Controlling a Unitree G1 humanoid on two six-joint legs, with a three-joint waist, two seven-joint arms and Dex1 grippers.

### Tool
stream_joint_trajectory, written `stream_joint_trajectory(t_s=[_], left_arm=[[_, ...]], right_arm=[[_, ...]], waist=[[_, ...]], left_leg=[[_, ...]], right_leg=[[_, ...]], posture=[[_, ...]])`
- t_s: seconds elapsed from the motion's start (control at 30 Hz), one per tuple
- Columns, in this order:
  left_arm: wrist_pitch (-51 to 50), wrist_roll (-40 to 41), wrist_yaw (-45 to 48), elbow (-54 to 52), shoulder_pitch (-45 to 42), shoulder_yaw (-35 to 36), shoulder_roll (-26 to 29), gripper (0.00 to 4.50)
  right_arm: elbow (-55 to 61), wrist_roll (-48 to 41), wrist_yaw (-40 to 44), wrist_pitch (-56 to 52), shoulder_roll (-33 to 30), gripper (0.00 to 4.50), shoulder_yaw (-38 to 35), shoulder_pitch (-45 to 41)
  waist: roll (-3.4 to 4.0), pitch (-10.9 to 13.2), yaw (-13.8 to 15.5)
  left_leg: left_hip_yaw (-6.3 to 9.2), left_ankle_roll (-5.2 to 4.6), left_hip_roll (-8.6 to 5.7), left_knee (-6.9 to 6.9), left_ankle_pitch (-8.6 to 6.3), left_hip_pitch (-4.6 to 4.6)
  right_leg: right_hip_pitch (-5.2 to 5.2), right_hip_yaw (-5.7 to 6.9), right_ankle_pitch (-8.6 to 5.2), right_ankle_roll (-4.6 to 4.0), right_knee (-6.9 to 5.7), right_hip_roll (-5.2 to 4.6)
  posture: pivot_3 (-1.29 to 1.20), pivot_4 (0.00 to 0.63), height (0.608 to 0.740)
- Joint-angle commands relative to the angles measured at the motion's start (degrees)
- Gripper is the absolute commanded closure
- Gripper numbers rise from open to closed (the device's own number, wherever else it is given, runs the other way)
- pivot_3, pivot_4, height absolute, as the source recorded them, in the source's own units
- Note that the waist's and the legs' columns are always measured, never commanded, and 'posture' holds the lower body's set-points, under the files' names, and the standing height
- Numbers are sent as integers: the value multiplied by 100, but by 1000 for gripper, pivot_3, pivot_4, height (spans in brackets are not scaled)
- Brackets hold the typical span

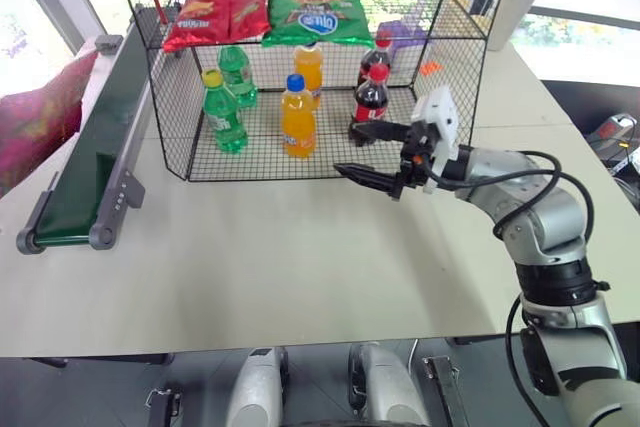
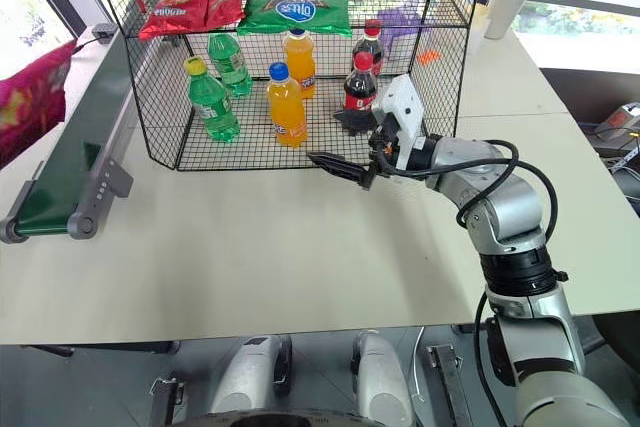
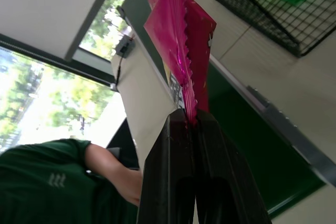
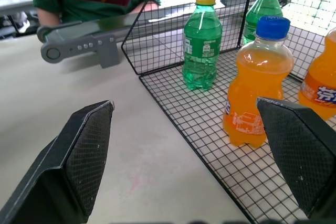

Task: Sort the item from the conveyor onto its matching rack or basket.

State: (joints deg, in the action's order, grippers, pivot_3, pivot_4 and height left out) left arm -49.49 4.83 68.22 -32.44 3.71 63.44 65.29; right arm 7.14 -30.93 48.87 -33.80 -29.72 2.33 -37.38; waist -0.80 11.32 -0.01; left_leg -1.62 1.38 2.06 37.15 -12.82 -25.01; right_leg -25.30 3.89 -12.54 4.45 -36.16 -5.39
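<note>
Pinching the crimped top seam of the pink crisp bag (image 3: 181, 40), the left hand (image 3: 191, 121) is clamped fully closed, with the bag hanging clear above the conveyor (image 1: 95, 152) at the tabletop's (image 1: 300, 267) left edge. The bag looks light, soft and slick, so the stiffer seam seems the safest hold. Further in, the right hand (image 1: 362, 152) waits wide open and empty before the wire rack (image 1: 455, 67), whose upper shelf already carries a red bag (image 1: 220, 7) and a green bag (image 1: 318, 7).

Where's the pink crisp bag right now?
The pink crisp bag is pinched in the left gripper, raised above the conveyor at the head view's left edge.
</note>
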Motion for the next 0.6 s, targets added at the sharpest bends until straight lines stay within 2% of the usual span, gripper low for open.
stream_joint_trajectory(t_s=[0.03, 0.13, 0.27, 0.4, 0.6], left_arm=[[-1089, 593, 1039, -143, 2, 1121, 579, 4464], [-2184, 1519, 1858, -418, -208, 1631, 1040, 4464], [-2866, 2585, 1961, -310, -990, 1474, 1470, 4464], [-3102, 4308, 1358, 202, -2451, 432, 1616, 4464], [-2405, 5672, 222, 773, -3816, -1218, 1282, 4464]], right_arm=[[-169, -414, 53, -14, 163, 0, -459, -349], [-497, -731, 223, -208, 194, 0, -696, -550], [-813, -977, 558, -458, 73, 0, -831, -738], [-1196, -1281, 1314, -771, -373, 0, -1011, -898], [-1458, -1398, 1946, -778, -711, 0, -1168, -894]], waist=[[-1, 0, -26], [0, 1, -48], [3, 3, -86], [4, 4, -66], [4, 4, -74]], left_leg=[[0, 0, 0, 0, 0, 0], [5, 1, -1, -1, 0, 0], [11, 1, -1, -1, 0, 2], [14, 1, 0, -3, 1, 7], [13, 1, -1, -2, 1, 23]], right_leg=[[0, 0, -1, -1, 0, 0], [4, 0, -3, 1, 2, 0], [7, 0, -4, 1, 2, 4], [10, -2, -4, 4, -4, 7], [26, -6, -4, 6, -6, 8]], posture=[[0, 150, 740], [0, 150, 740], [0, 150, 740], [0, 150, 740], [0, 150, 740]])
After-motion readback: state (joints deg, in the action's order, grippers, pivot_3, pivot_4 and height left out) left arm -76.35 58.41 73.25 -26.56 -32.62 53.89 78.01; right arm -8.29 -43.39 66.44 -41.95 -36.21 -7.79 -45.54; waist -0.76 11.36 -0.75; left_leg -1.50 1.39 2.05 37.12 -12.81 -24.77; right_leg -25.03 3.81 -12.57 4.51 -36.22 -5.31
